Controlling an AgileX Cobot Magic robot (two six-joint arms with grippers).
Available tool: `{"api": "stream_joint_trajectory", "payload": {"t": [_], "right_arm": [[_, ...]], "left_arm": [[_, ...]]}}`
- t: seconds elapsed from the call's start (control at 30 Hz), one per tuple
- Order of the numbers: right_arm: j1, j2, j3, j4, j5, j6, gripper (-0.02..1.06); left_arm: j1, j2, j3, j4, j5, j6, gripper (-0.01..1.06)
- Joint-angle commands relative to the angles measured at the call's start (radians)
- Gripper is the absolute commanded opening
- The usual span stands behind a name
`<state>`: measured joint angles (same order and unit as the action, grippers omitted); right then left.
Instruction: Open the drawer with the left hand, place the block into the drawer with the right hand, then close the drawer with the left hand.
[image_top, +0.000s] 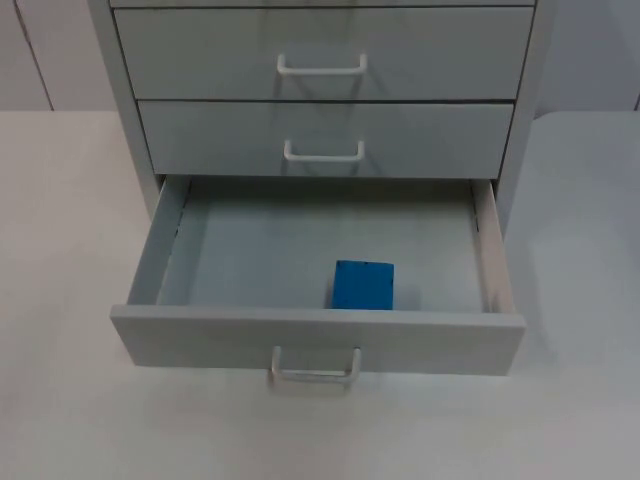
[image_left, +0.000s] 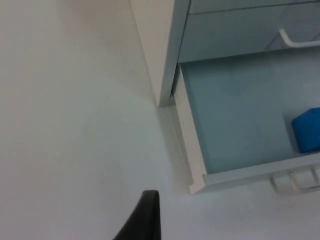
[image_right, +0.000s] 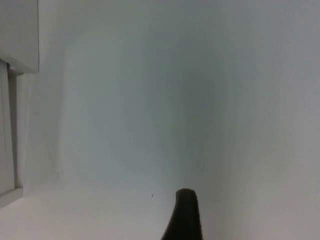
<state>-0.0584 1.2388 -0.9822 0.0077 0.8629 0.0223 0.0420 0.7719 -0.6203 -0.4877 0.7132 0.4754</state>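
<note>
blue block (image_top: 362, 285) lies inside the open bottom drawer (image_top: 318, 338), at lower centre of the top view, touching or just behind the drawer front. only closing seems left. left gripper (image_left: 142, 217) hovers over the tabletop (image_left: 70, 130) beside the cabinet's (image_top: 130, 120) left corner, well apart from the drawer handle (image_top: 314, 368); right gripper (image_right: 184, 215) waits over bare tabletop. whether either pair of jaws is released or clenched, i cannot tell. risk: an off-centre push from the left could skew the drawer and jam it, or shove the cabinet back.
</note>
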Motion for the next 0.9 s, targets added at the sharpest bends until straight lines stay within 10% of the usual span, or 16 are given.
{"api": "stream_joint_trajectory", "payload": {"t": [0.0, 0.27, 0.6, 0.87], "right_arm": [[-0.007, -0.01, 0.004, 0.011, -0.031, -0.013, 0.64], [-0.007, -0.01, 0.004, 0.022, -0.048, -0.015, 0.64], [-0.007, -0.01, 0.004, 0.022, -0.052, -0.015, 0.64], [-0.007, -0.01, 0.004, 0.022, -0.05, -0.015, 0.64]], "left_arm": [[-0.006, 0.008, -0.005, -0.07, 0.027, 0.066, 0.89], [-0.075, 0.096, -0.105, -0.124, 0.101, 0.175, 0.46], [-0.418, 0.235, -0.214, -0.081, 0.02, 0.201, 0.0], [-0.683, 0.368, -0.214, 0.16, -0.135, 0.057, 0.0]]}}
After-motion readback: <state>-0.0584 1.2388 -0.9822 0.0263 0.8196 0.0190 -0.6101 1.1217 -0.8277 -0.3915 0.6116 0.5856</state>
